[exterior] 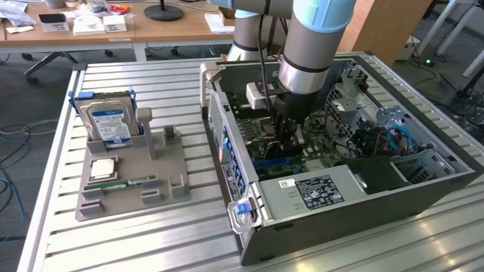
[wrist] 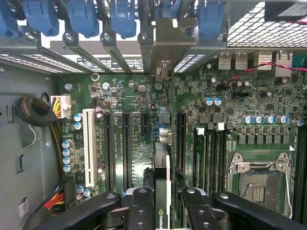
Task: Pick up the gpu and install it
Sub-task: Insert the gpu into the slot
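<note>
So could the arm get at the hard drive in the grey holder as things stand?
Probably not right away. The tool is down inside the computer case, opening around the gpu in the motherboard. The hard drive stands upright in its grey holder outside the case, uncovered, but the tool is still letting go of the gpu.

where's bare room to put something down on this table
Bare slats lie between the grey parts holder and the open pc case, and along the table's near edge. Inside the case it is crowded: the gripper is opening around the gpu in the motherboard.
</note>
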You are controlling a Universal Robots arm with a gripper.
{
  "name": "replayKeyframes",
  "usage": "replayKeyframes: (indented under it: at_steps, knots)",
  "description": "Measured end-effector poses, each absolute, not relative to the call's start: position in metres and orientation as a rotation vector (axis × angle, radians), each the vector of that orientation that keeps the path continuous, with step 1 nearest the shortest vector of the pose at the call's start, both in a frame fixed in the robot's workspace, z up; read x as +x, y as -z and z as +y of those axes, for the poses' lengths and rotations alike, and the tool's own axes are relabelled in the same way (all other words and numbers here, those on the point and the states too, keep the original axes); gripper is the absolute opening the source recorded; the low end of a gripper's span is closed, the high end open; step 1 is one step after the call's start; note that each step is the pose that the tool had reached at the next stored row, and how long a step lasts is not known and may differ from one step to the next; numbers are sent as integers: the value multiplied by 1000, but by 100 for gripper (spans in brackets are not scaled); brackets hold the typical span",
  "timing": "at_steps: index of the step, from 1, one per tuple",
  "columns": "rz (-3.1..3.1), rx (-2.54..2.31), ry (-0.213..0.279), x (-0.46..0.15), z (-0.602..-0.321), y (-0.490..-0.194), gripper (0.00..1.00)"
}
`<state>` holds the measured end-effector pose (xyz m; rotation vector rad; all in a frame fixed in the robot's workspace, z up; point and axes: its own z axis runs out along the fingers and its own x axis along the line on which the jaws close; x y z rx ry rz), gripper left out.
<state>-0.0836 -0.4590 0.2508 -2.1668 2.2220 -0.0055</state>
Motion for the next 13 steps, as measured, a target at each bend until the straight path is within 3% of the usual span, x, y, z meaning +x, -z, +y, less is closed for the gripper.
replayKeyframes:
  at_steps: [13]
  knots:
    - [2228, -2165, 10, -84, -459, -248, 27]
